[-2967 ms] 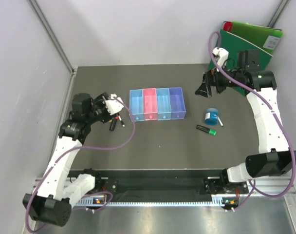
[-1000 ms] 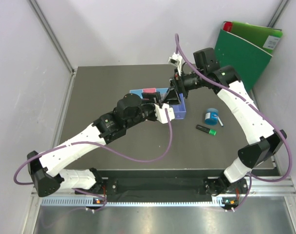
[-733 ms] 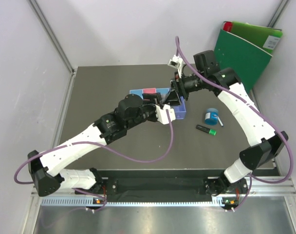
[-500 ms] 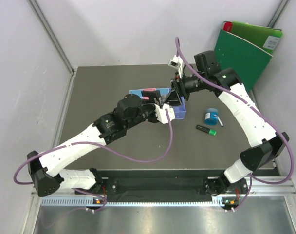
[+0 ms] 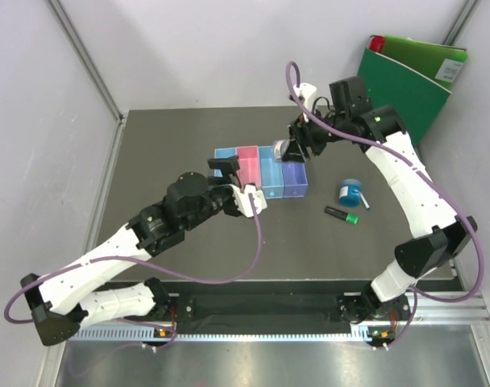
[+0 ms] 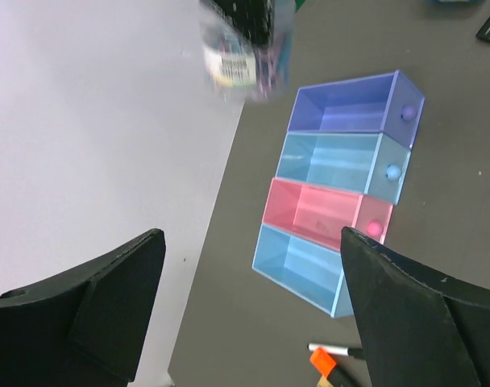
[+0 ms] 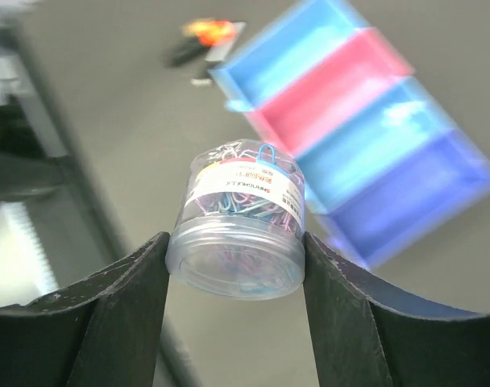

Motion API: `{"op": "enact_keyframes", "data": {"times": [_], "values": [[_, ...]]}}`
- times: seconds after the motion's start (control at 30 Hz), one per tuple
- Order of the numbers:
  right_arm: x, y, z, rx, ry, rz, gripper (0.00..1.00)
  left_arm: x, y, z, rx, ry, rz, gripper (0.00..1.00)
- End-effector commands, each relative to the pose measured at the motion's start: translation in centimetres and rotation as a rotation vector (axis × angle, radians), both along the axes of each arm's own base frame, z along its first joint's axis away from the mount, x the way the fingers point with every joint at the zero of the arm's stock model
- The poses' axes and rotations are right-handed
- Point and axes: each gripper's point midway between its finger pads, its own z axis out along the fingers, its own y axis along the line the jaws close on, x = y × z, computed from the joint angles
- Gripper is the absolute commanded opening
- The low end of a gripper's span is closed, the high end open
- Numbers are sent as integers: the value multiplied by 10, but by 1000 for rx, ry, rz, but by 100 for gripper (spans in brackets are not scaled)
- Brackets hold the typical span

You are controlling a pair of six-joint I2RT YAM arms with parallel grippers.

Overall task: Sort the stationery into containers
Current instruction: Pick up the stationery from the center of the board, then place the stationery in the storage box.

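your right gripper point(image 7: 235, 242) pinches the paper-clip tub point(image 7: 238, 211); left gripper point(image 6: 251, 235) spread, empty. ease it toward 6 o'clock, squarely over the containers point(image 5: 295, 179), then release.

Left end effector point(image 6: 249, 235) gapes; right end effector point(image 7: 234, 243) grips.

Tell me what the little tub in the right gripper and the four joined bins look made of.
Tub: clear glossy plastic, probably; the coloured paper clips inside show through its wall. Bins: translucent tinted plastic, smooth, by the look; light glows through their thin walls.
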Motion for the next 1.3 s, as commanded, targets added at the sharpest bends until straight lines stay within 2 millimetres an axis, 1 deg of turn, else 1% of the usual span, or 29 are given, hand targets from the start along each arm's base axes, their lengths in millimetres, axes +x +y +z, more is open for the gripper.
{"op": "enact_keyframes", "data": {"times": [0.0,0.03,0.07,0.1,0.13,0.2,0.23,0.27,0.3,0.33,0.4,0.43,0.5,0.53,0.6,0.63,0.7,1.03,1.13,1.27], "values": [[62,-38,4,-204,-213,-103,45,-3,26,-3,1,3,79,95],[67,-44,-4,-242,-199,-105,47,-2,33,-6,6,5,107,95],[81,-51,-18,-287,-184,-123,47,-2,35,-7,-1,11,120,95],[90,-55,-14,-303,-209,-127,48,-1,39,-10,-2,17,137,95],[99,-56,-28,-328,-184,-123,49,1,44,-10,-11,23,158,96],[110,-60,-33,-360,-196,-117,52,4,49,-12,-41,59,192,97],[116,-61,-47,-384,-174,-108,52,8,55,-13,-50,74,217,97],[120,-61,-51,-399,-171,-108,52,10,57,-16,-67,103,235,97],[124,-60,-55,-410,-176,-94,52,11,59,-14,-78,113,244,97],[128,-59,-66,-423,-158,-85,52,16,63,-15,-81,125,266,97],[134,-59,-74,-434,-157,-72,51,19,66,-13,-109,151,287,97],[137,-57,-82,-441,-145,-67,51,25,72,-14,-118,164,312,97],[141,-53,-86,-438,-148,-57,48,30,74,-13,-154,207,330,97],[145,-52,-93,-443,-137,-53,47,38,83,-13,-169,219,368,97],[150,-49,-95,-444,-146,-49,47,44,86,-13,-204,255,383,97],[152,-48,-102,-451,-135,-43,47,48,92,-15,-209,268,405,97],[154,-47,-108,-466,-137,-33,47,49,94,-16,-225,283,410,97],[158,-39,-151,-520,-81,10,47,62,115,-24,-293,344,476,97],[158,-35,-160,-532,-72,23,47,65,119,-24,-305,341,486,97],[164,-35,-170,-555,-73,21,47,67,123,-23,-319,346,487,97]]}}
